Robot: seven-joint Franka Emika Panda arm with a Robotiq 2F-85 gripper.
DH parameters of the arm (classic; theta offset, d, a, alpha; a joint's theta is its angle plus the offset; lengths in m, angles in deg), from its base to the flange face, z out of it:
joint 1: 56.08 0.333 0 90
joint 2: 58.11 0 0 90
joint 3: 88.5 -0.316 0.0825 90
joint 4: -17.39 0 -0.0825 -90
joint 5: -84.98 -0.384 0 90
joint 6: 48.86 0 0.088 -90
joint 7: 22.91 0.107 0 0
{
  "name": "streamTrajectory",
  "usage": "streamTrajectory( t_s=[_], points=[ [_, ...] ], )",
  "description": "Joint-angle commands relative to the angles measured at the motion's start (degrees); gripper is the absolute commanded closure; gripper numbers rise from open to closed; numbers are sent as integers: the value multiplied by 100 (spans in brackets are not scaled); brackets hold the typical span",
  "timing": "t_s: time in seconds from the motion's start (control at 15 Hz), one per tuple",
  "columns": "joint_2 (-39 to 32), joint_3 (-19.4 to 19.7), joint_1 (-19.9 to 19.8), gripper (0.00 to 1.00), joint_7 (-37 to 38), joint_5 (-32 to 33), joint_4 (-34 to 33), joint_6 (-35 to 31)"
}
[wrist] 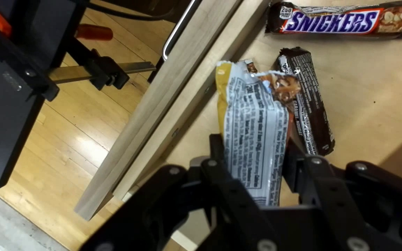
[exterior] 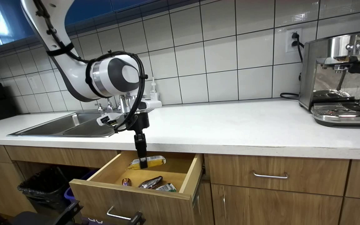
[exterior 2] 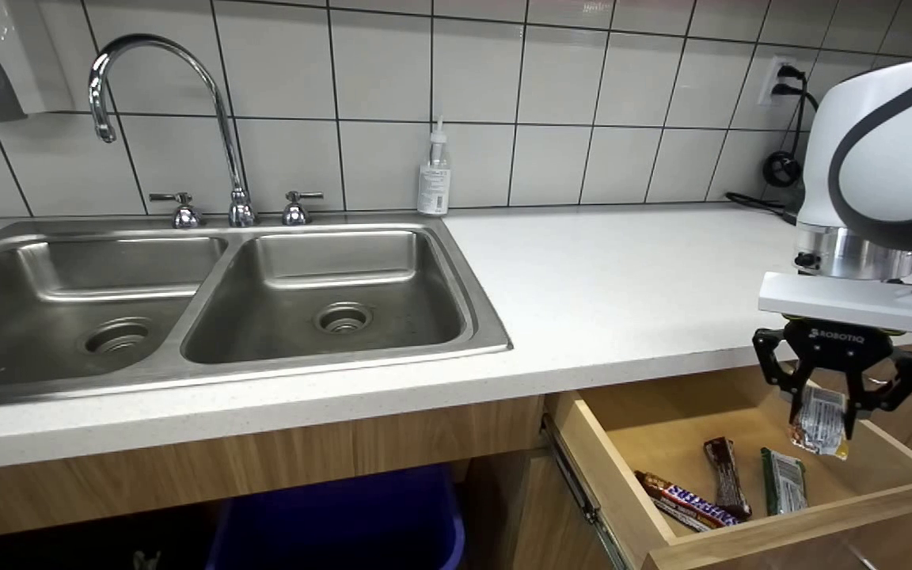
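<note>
My gripper (wrist: pixel 255 146) is shut on a yellow-wrapped snack bar (wrist: pixel 257 167), its white printed panel facing the wrist camera. One finger presses each long side. In both exterior views the gripper (exterior 2: pixel 823 416) points down into an open wooden drawer (exterior 2: pixel 820 514), and the bar (exterior: pixel 156 161) appears held above the drawer floor. Below it lie a Snickers bar (wrist: pixel 344 21), a dark brown bar (wrist: pixel 309 104) and a green-and-white bar (exterior 2: pixel 784 480). The held bar partly overlaps the brown one in the wrist view. Its lower end is hidden by the gripper body.
Above the drawer runs a white countertop (exterior: pixel 230 125) with a double sink (exterior 2: pixel 345 277), a bottle (exterior 2: pixel 434 178) and an espresso machine (exterior: pixel 342 78). Under the counter are a black-lined bin (exterior: pixel 48 187) and a blue bin (exterior 2: pixel 345 522). A clamp (wrist: pixel 106 71) sits near the drawer front.
</note>
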State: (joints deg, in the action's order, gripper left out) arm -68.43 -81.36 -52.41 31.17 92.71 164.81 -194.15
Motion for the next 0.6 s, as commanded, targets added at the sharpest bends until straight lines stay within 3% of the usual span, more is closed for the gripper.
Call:
streamTrajectory(
  t_s=[0.0, 0.07, 0.13, 0.47, 0.53],
  points=[
    [-48, -31, 19, 83, 67, 151, -22, 30],
    [-55, -27, 26, 79, 68, 155, -20, 33],
    [-51, -25, 32, 42, 63, 165, -16, 44],
    [52, -38, 40, 4, -38, 197, 45, 84],
    [86, -51, 34, 1, -108, 190, 66, 107]
  ],
)
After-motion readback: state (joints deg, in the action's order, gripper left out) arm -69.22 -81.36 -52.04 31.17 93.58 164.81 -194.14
